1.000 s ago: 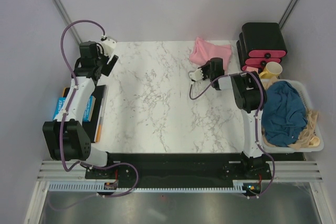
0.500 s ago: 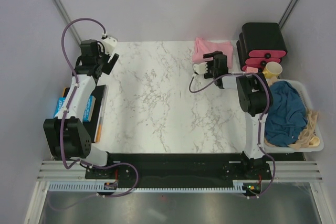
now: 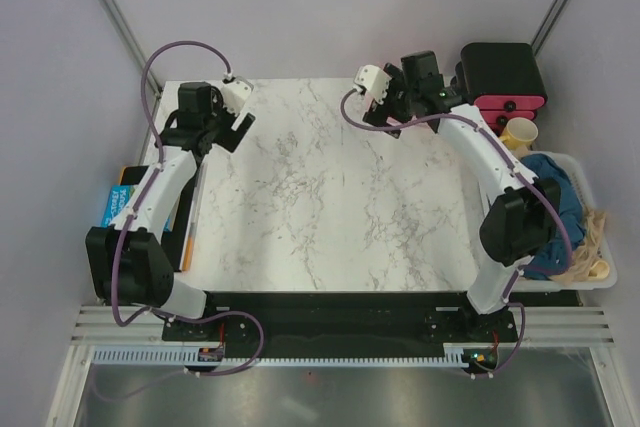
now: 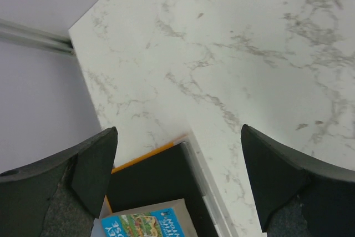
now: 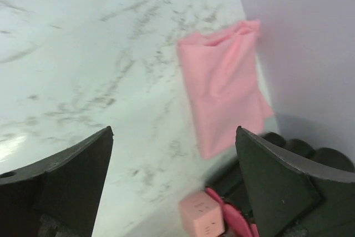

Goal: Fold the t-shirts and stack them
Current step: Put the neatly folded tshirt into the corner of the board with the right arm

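The light pink t-shirt [image 5: 222, 92] lies folded on the marble table [image 3: 320, 197] at its far right corner, by the wall. In the top view my right arm hides it. My right gripper [image 5: 175, 181] [image 3: 388, 112] hovers above and beside it, open, with nothing between the fingers. The dark teal-blue t-shirt [image 3: 558, 185] sits crumpled in the white basket [image 3: 603, 265] off the table's right side, partly behind my right arm. My left gripper [image 4: 177, 181] [image 3: 232, 129] hangs open and empty over the table's far left edge.
Black boxes with pink fronts [image 3: 500, 75] stand at the far right, with a yellow cup [image 3: 518, 132] and a pink cube [image 5: 202, 219] near them. A beige cloth [image 3: 590, 247] shares the basket. A book [image 4: 144, 223] and a black pad [image 4: 161, 176] lie left of the table.
My right gripper opened, left the pink t-shirt on the table and rose toward the far edge. My left arm swung slightly rightward over the table.
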Robot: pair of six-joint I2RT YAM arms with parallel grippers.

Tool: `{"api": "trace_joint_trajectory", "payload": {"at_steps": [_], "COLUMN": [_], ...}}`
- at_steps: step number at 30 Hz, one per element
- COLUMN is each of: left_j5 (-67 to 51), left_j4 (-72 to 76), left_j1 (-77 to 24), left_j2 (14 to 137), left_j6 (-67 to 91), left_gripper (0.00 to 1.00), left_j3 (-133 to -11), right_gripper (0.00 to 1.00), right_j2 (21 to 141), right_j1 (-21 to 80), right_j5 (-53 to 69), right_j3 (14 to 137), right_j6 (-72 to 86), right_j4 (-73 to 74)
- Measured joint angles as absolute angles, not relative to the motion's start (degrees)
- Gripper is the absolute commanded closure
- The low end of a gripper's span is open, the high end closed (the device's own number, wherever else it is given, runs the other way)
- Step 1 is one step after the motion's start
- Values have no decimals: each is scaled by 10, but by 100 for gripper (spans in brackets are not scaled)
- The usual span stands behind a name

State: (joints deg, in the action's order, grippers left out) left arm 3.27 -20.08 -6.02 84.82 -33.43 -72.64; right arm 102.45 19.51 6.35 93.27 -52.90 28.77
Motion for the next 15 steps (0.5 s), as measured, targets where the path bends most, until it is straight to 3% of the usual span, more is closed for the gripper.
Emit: {"api": "trace_joint_trajectory", "payload": {"at_steps": [6,9,15], "left_j5": [-107,-183,-268], "left_j4": [-277,-308,-354], "left_j1": [-71,-74,-88], "left_j2": [820,815,814], "left_j6": [-296,-279,-256], "left_gripper": [0,4,0], "left_j3": [-737,-751,-774], "right_gripper": [3,13,11], "right_j2": [1018,1018,1058], "right_j1": [188,179,105], "right_j5": [172,179,229], "right_j3": [1049,1045,1078], "right_j6": [-391,-345,-270], "right_j4": [529,580,622]}}
